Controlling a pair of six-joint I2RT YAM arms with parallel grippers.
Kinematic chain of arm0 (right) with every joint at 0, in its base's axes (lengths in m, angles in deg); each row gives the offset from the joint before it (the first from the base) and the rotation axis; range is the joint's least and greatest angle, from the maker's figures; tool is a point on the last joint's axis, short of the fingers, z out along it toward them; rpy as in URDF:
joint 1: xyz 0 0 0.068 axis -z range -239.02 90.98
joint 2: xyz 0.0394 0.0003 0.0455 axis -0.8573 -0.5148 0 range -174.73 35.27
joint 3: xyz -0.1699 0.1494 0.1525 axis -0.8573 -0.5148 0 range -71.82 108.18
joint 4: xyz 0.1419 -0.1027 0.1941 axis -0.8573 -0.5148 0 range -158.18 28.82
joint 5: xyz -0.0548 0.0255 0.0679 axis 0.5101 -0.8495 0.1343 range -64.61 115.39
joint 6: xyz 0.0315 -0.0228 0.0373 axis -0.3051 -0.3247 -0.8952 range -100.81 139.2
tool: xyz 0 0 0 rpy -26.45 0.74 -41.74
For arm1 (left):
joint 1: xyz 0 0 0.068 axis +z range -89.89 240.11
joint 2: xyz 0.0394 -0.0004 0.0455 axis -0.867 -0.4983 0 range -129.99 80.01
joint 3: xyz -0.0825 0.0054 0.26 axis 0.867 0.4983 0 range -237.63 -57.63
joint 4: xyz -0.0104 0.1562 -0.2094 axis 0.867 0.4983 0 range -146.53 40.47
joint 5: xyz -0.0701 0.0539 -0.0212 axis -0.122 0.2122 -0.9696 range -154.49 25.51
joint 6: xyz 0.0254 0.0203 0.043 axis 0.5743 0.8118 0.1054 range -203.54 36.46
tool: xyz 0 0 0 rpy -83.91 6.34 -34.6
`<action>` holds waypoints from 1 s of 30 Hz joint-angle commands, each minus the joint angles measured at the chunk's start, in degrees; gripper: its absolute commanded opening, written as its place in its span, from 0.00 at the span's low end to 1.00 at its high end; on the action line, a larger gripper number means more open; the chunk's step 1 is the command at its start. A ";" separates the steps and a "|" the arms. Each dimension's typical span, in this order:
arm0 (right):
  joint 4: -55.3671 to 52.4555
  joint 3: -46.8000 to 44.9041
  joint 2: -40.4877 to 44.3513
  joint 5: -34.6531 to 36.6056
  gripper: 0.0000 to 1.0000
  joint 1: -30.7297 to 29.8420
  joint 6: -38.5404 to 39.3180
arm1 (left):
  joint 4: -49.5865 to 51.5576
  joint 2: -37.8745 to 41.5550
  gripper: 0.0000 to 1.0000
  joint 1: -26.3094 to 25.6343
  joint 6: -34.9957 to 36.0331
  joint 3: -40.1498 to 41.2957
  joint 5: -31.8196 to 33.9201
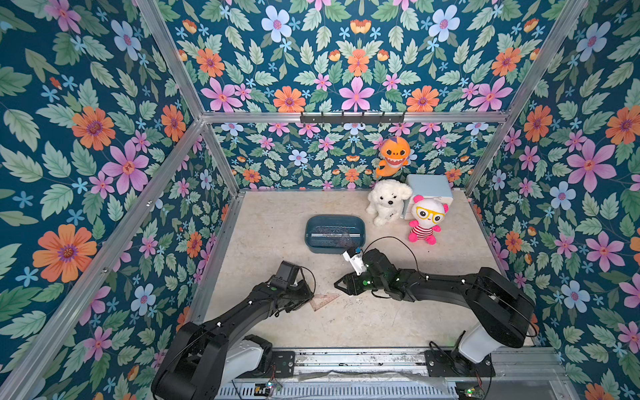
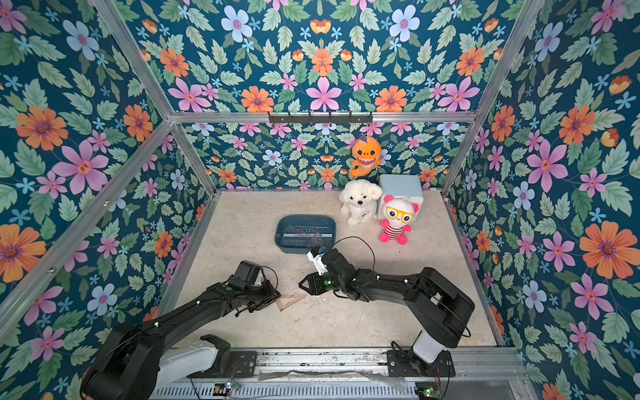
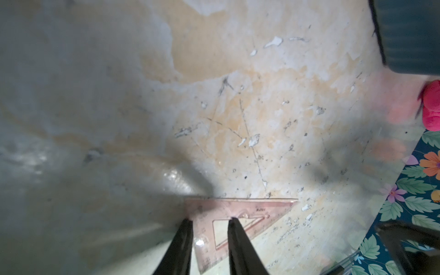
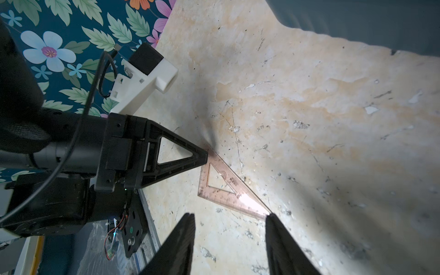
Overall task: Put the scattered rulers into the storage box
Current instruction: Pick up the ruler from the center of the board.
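A pinkish translucent triangular ruler [image 1: 325, 300] [image 2: 291, 300] lies flat on the table between my two arms. My left gripper [image 3: 210, 219] is open with a narrow gap. One fingertip [image 3: 188, 221] is at the triangle's outer edge and the other is over its cut-out. My right gripper [image 4: 229, 216] is open wider, and one fingertip [image 4: 270, 216] is at the ruler's sharp tip [image 4: 238, 197]. The dark teal storage box [image 1: 334, 217] [image 2: 304, 217] stands further back and holds several rulers [image 1: 334, 235].
A white plush dog [image 1: 388, 204], a pink doll with yellow glasses [image 1: 427, 221] and a pale blue cube box [image 1: 429, 187] stand at the back right. An orange shark toy [image 1: 394, 156] hangs on the back wall. A metal rail [image 1: 346, 360] runs along the front edge.
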 commanded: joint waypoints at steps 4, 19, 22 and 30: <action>1.11 0.00 -0.12 -0.46 0.50 -0.05 -0.29 | 0.56 1.17 0.32 -0.01 1.01 -1.15 0.04; 0.69 0.28 -0.29 -0.89 0.49 -0.05 -0.52 | -1.38 -0.67 0.31 -0.02 1.40 0.57 -0.34; 0.69 0.19 -0.22 -1.00 0.50 -0.05 -0.61 | -1.71 -1.15 0.31 -0.01 1.49 0.67 -0.34; 1.38 -0.59 0.11 -2.31 0.50 -0.03 -2.22 | -1.06 0.07 0.31 -0.01 1.99 -0.69 -0.69</action>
